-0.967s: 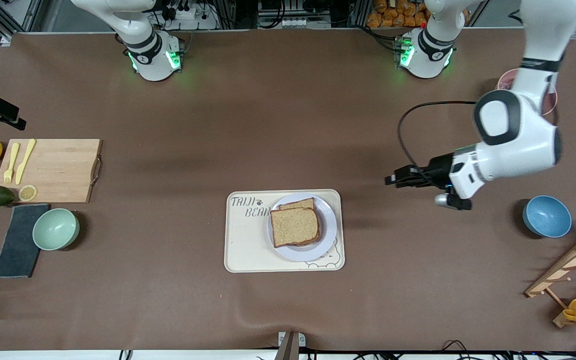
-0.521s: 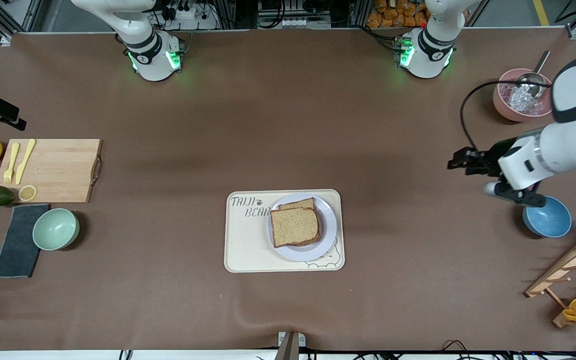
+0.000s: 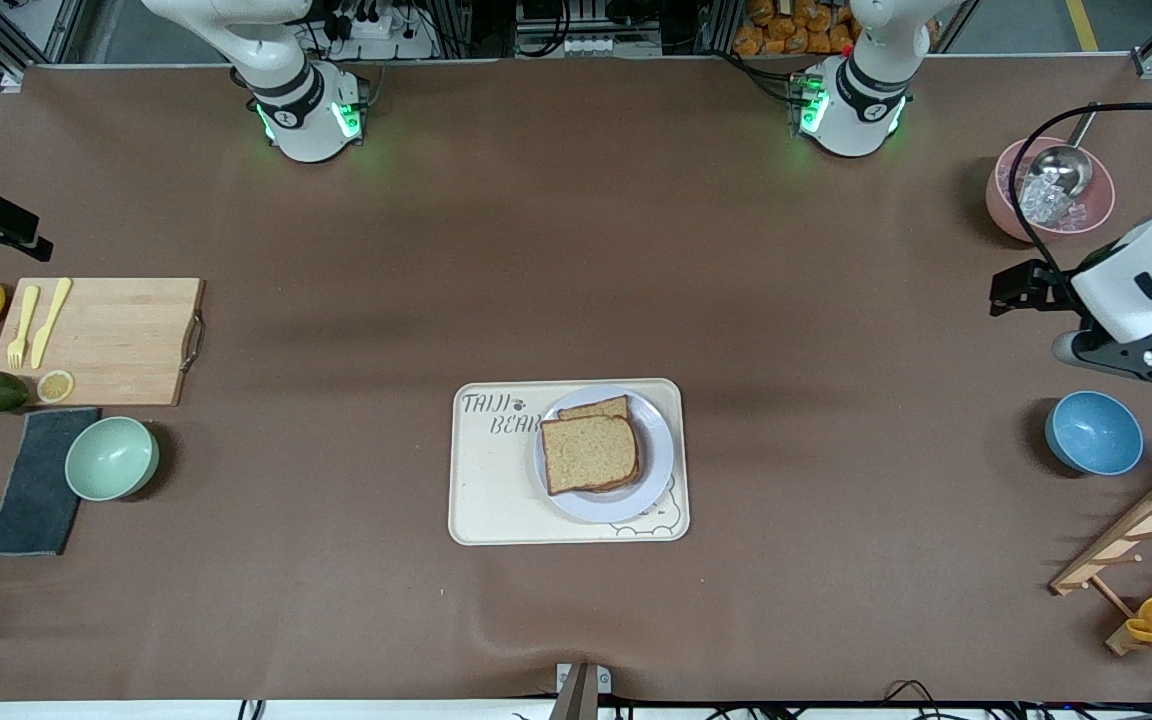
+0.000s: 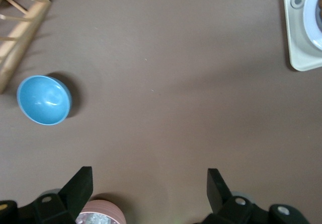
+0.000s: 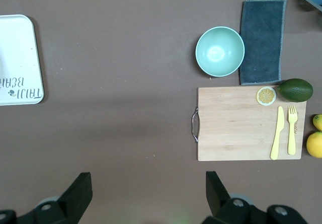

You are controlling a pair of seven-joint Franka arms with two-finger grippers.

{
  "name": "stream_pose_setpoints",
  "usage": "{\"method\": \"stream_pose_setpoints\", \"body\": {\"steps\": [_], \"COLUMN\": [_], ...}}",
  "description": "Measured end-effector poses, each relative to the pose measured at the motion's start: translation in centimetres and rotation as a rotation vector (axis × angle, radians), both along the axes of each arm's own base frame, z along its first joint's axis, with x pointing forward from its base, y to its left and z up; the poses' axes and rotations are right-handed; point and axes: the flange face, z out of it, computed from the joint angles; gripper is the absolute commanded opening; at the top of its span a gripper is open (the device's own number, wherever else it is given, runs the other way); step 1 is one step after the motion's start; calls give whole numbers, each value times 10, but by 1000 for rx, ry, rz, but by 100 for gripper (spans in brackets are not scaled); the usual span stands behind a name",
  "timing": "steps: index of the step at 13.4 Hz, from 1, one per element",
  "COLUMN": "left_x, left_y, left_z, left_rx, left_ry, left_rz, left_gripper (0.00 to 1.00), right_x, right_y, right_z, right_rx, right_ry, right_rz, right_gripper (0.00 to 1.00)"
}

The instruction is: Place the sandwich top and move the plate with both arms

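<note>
The sandwich top [image 3: 588, 453], a speckled brown bread slice, lies on another slice on the pale plate [image 3: 658, 462]. The plate sits on the cream tray [image 3: 491, 500], nearer the left arm's end of it. My left gripper [image 3: 1014, 288] is open and empty, over bare table between the pink bowl and the blue bowl, well away from the plate. In the left wrist view [image 4: 149, 189] its fingers stand wide apart, with the tray's corner [image 4: 299, 58] at the picture's edge. My right gripper [image 5: 148, 191] is open and empty over bare table between the tray [image 5: 20, 58] and the cutting board; its fingers show at the left edge of the front view.
A pink bowl [image 3: 1048, 190] with a ladle and a blue bowl [image 3: 1093, 433] stand at the left arm's end, beside a wooden rack [image 3: 1136, 545]. A cutting board [image 3: 101, 340], mint bowl [image 3: 112, 457], grey cloth [image 3: 36, 480], lemons and an avocado lie at the right arm's end.
My left arm has drawn back from beside the tray toward its own end of the table, gripper empty. The sandwich and plate have not moved.
</note>
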Motion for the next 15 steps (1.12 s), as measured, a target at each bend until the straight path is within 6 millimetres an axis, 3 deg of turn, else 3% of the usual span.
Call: {"method": "stream_pose_setpoints", "body": {"steps": [2, 6, 12, 15], "left_x": [2, 3, -15, -23], "left_y": [10, 24, 3, -2], "left_z": [16, 26, 58, 64], "left_rx": [-1, 2, 13, 24], "left_ry": [-35, -59, -104, -97], "left_rz": [17, 109, 191, 219], "left_gripper": [100, 100, 100, 100], "right_x": [0, 0, 0, 0], "right_y": [0, 0, 0, 0], "right_z": [0, 0, 0, 0], "right_rx": [0, 0, 0, 0], "right_ry": [0, 0, 0, 0], "right_rz": [0, 0, 0, 0], "right_gripper": [100, 100, 100, 100]}}
